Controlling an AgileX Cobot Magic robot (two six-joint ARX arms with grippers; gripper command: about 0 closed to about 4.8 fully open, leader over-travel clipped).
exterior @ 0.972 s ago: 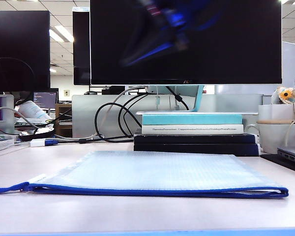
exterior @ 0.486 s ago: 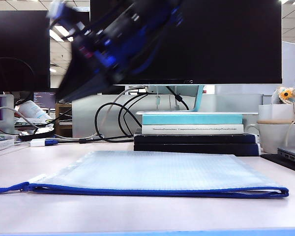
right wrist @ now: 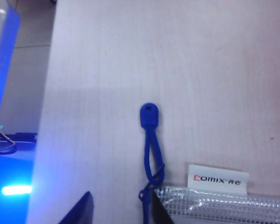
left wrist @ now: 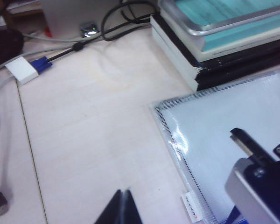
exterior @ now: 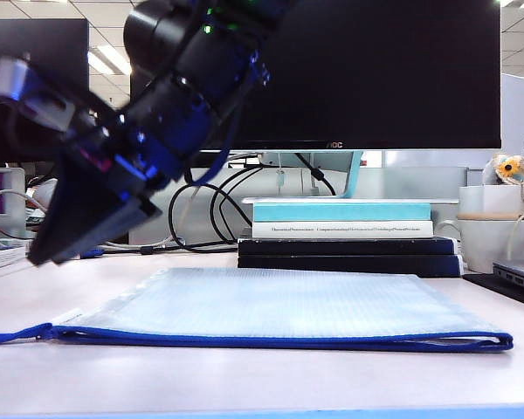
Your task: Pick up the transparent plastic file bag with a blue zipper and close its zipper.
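transparent plastic file bag (exterior: 279,304) lying flat on the table (exterior: 244,384), its corner under the right end effector (right wrist: 116,212). likely light, floppy, slick. blue zipper (exterior: 279,340) edge probably firmer. cord pull loop (right wrist: 149,140) below and ahead of the spread, empty fingers: best hold. left end effector (left wrist: 123,207) clenched on nothing, above bare table beside the bag's corner.

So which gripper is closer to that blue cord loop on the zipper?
Right. The right gripper hangs open above and behind the cord loop. The left gripper, shut, hovers over bare table off the bag's corner.
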